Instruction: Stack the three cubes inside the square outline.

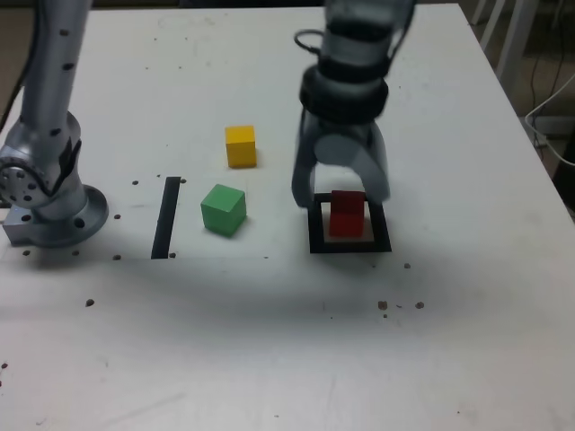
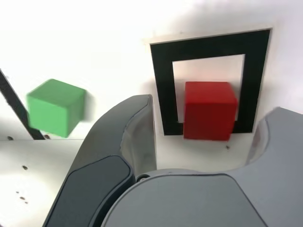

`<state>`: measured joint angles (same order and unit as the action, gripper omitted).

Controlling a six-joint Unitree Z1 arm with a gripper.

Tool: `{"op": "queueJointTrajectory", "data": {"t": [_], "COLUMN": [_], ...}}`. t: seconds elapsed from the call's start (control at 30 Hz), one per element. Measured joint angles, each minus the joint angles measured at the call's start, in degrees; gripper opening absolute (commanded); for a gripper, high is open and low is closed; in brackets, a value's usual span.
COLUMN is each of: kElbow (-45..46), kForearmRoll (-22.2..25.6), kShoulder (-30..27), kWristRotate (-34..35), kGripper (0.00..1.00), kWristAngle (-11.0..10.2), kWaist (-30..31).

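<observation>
One red cube (image 1: 347,214) sits inside the square outline (image 1: 349,243), the gripper (image 1: 341,197) above it, fingers spread apart.

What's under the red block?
The red block sits inside the square outline on its white centre. The patch beneath it is covered. The open gripper straddles it.

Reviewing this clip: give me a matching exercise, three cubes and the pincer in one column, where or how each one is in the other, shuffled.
1. red cube
2. green cube
3. yellow cube
4. pincer

A. farthest back on the table, outside the outline
B. open, straddling a cube
C. inside the square outline
D. beside the black strip

Pairs: 1-C, 2-D, 3-A, 4-B
</observation>
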<state>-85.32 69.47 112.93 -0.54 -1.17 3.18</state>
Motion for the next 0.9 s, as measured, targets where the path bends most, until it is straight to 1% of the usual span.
{"op": "queueJointTrajectory", "data": {"t": [0.07, 0.17, 0.23, 0.33, 0.43, 0.5, 0.63, 0.77, 0.9], "kElbow": [1.2, 3.3, 5.3, 8.0, 11.0, 12.9, 15.2, 16.1, 17.6], "kForearmRoll": [0.7, 1.8, 2.5, 2.6, 2.7, 2.9, 2.9, 2.2, 0.6], "kShoulder": [-2.8, -6.7, -9.4, -11.7, -13.6, -14.9, -16.2, -16.4, -16.2], "kWristRotate": [0.9, 1.9, 2.2, 2.2, 1.8, 0.8, -2.5, -6.5, -9.9], "kGripper": [1.00, 1.00, 1.00, 1.00, 1.00, 1.00, 1.00, 0.99, 0.99], "kWristAngle": [-1.3, -2.6, -2.9, -3.0, -3.4, -4.0, -5.3, -6.5, -6.9], "kWaist": [0.0, -0.1, -0.6, -1.9, -4.4, -6.7, -12.1, -17.5, -21.8]}}
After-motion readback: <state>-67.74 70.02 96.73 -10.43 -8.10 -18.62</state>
